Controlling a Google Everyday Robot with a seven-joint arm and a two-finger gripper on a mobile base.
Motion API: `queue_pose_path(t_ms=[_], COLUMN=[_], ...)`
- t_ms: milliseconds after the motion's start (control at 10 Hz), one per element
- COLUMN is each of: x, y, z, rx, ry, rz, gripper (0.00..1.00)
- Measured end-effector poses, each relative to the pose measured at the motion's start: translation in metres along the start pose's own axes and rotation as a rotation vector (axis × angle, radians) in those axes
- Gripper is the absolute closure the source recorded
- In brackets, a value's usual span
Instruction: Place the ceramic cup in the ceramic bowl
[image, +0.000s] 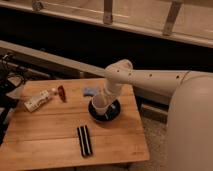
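Note:
The small white ceramic cup (100, 106) sits inside the glossy black ceramic bowl (114, 112), toward its left side, on the wooden table (50, 135). My white arm reaches in from the right and bends down over the bowl. My gripper (104, 98) is right at the cup's top, partly hidden by the wrist.
A white bottle-shaped object with a label (38, 100) lies at the table's left, a small red item (61, 93) beside it. A blue item (91, 91) lies behind the bowl. A flat black-and-white striped rectangle (84, 140) lies near the front edge.

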Motion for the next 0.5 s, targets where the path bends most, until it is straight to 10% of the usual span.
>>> queue_pose_path(t_ms=[500], x=[-0.0024], y=[0.0013], z=[-0.002], rx=[0.003], ry=[-0.005], rz=[-0.007], gripper=[0.47])
